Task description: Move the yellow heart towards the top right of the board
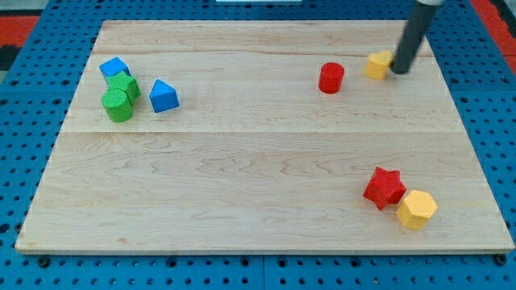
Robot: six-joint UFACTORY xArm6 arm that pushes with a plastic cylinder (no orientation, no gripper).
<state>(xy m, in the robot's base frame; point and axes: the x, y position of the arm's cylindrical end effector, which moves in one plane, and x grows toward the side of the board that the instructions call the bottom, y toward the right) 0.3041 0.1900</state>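
No brand, label or writing can be read anywhere in the view. The arm carries no hand, so nothing can be told of spreading, pressing or pinching; it ends in a straight dark rod that enters from the view's top edge near the right and leans slightly, its lower end further toward the view's left than its upper part. My tip (399, 71) rests on the wooden counter (242, 185) near its top right corner.

The yellow heart (377, 64) lies just to the view's left of my tip, touching it or very nearly; the exact contact cannot be made out. Its heart outline is hard to confirm at this size. Further to the view's left of my tip, a little apart from the heart, stands the red cylinder (330, 78).

Well below my tip, toward the view's bottom right, the red star (383, 188) sits touching the yellow hexagonal block (417, 209), which lies just below and right of it.

Far to the view's left of my tip, a cluster sits near the counter's left edge: a blue cube (114, 68) at its top, a green block (126, 84) just beneath it, a green cylinder (118, 105) below that, and a blue block (164, 97) beside them on the side nearer my tip.
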